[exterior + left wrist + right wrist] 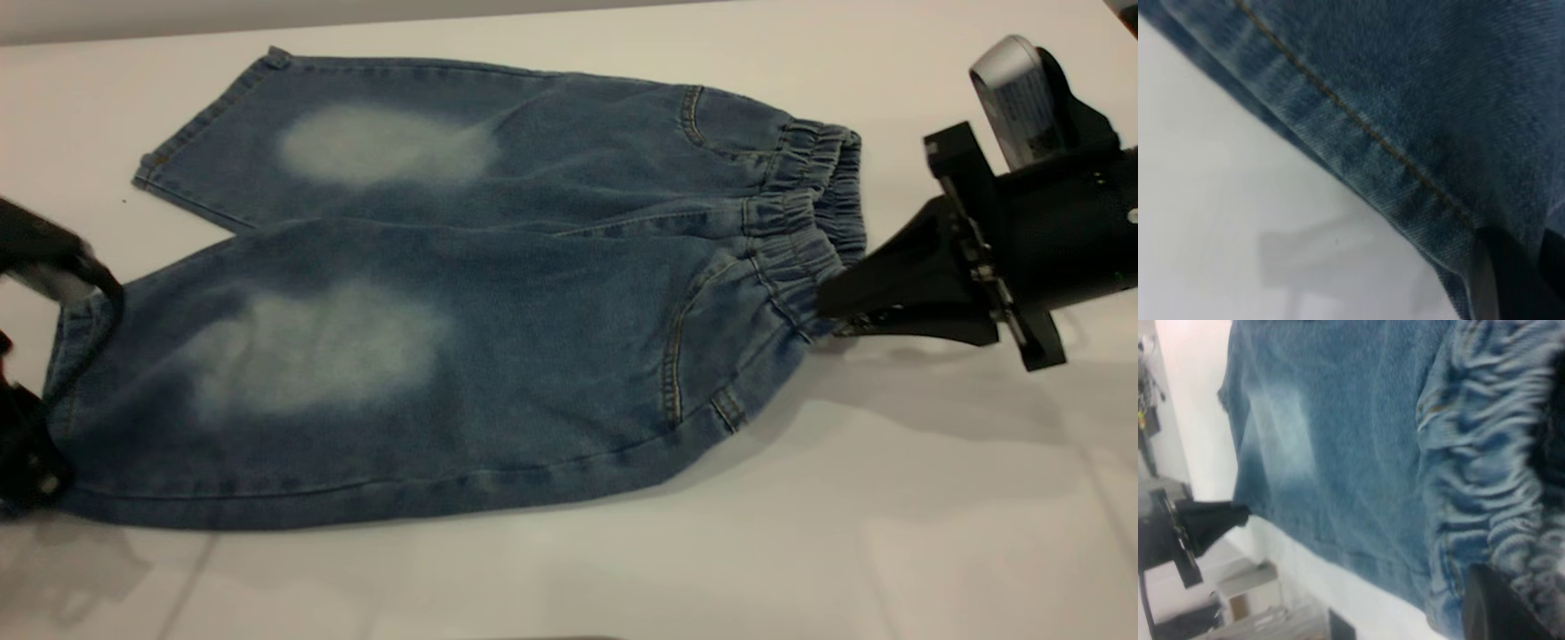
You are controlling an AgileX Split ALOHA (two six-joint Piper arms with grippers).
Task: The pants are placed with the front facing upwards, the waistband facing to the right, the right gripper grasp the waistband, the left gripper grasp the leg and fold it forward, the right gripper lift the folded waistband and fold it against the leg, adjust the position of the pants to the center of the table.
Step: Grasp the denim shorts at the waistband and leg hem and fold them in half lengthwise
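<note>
The blue denim pants [498,293] lie front up on the white table [889,533], with a pale oval on each leg. The ruffled waistband [813,209] points right. My right gripper [827,311] is at the waistband's near end and shut on it; one dark finger [1495,610] lies against the gathered denim [1485,453]. My left gripper [58,356] is at the far left, shut on the near leg's hem [1358,127], and one dark finger [1511,280] shows in the left wrist view. The near leg's hem and the near waist corner are raised slightly off the table.
The far leg [356,142] lies flat toward the table's back edge [178,31]. Bare tabletop stretches in front of the pants and to the right. In the right wrist view the left gripper [1208,523] shows at the hem, with room clutter beyond the table.
</note>
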